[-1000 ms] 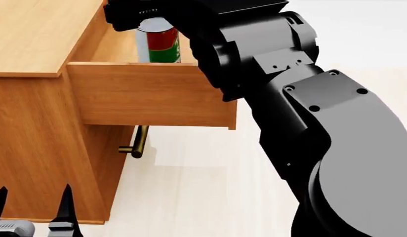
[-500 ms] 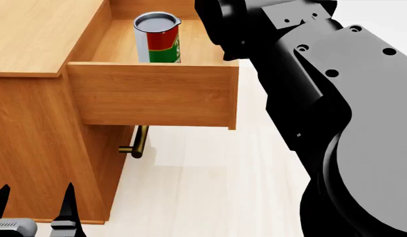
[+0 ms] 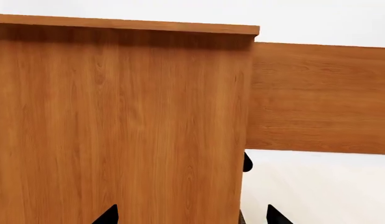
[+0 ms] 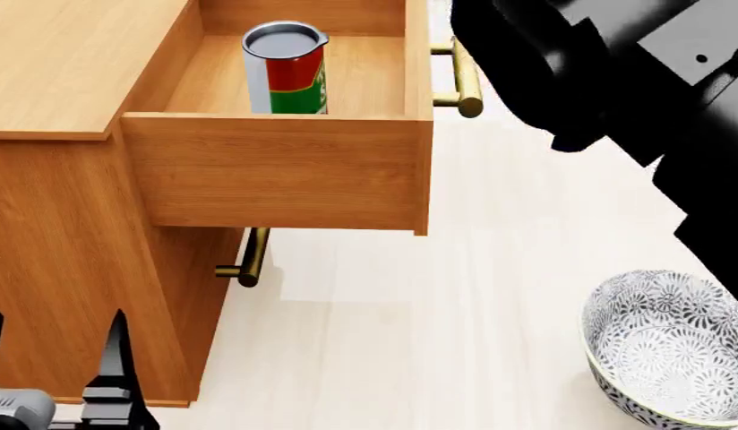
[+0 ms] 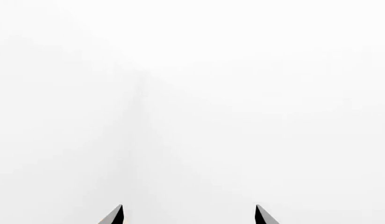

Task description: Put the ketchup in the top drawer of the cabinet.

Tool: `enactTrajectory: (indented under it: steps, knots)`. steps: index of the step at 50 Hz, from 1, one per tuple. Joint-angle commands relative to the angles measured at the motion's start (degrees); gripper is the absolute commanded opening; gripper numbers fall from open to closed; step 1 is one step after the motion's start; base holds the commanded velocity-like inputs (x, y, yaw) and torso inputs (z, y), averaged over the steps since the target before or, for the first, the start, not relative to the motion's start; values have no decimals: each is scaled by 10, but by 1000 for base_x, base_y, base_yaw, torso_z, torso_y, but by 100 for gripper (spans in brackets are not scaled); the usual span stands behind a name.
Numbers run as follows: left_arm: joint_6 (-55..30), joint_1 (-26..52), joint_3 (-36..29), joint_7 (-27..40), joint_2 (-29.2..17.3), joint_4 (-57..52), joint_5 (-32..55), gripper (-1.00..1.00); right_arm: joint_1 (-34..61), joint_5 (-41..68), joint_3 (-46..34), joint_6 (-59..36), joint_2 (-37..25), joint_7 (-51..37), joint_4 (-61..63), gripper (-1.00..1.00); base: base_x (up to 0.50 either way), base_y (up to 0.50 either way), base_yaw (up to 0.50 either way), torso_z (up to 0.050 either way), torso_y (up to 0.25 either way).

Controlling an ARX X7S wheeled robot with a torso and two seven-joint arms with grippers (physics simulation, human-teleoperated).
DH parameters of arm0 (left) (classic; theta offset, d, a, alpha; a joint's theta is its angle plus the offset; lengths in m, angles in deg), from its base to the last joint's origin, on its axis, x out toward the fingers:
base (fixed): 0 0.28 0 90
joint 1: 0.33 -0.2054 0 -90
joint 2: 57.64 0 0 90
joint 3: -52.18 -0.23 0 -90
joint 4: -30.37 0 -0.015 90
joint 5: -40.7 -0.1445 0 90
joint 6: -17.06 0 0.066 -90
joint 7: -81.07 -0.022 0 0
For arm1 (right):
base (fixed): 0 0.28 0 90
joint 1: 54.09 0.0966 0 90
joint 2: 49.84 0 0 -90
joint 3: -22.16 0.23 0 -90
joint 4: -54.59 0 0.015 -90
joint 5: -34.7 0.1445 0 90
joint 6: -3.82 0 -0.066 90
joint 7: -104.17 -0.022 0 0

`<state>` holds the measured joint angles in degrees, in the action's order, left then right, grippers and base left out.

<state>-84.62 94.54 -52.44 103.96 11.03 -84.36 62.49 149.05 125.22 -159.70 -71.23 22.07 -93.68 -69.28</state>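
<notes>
The red-and-green ketchup stands upright inside the pulled-out top drawer of the cabinet.
</notes>
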Motion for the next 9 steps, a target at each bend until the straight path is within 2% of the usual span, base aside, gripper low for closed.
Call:
enactTrajectory:
  steps: [1,9]
  knots:
    - [-12,-3,2,10,-12,-40,0,100,4,-95,-23,56,-170,-175,304,100,0,0,0,0,0]
    - [-16,-7,3,15,-18,-60,0,100,-16,-146,-27,83,-256,-252,442,100,0,0,0,0,0]
